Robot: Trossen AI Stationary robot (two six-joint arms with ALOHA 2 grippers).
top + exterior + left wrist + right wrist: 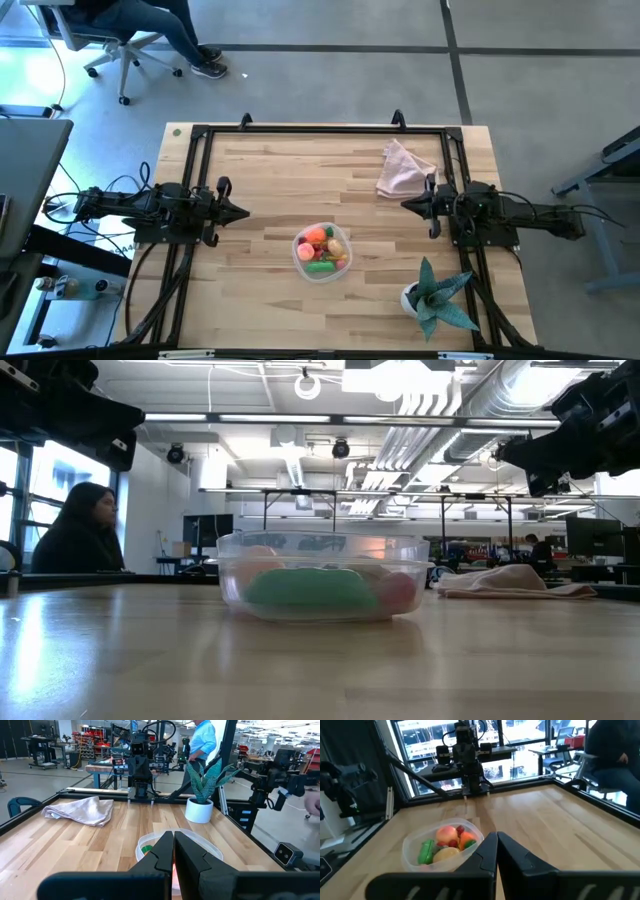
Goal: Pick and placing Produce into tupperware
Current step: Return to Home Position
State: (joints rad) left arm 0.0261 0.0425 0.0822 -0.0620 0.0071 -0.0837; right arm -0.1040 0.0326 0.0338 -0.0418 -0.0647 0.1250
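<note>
The clear tupperware (322,252) sits near the table's middle, toward the near edge, with the produce inside: a green pod (426,851), a pink ball (447,833), an orange piece (466,840) and a yellow piece (446,853). It also shows in the low view (322,575) and the left wrist view (150,843). My left gripper (243,212) hangs shut at the table's left, above the surface. My right gripper (405,205) hangs shut at the right. Both are apart from the container.
A pink cloth (404,168) lies at the far right of the table. A teal spiky plant in a white pot (432,296) stands at the near right corner. A black frame (320,128) rims the table. A person sits beyond the far left edge (150,30).
</note>
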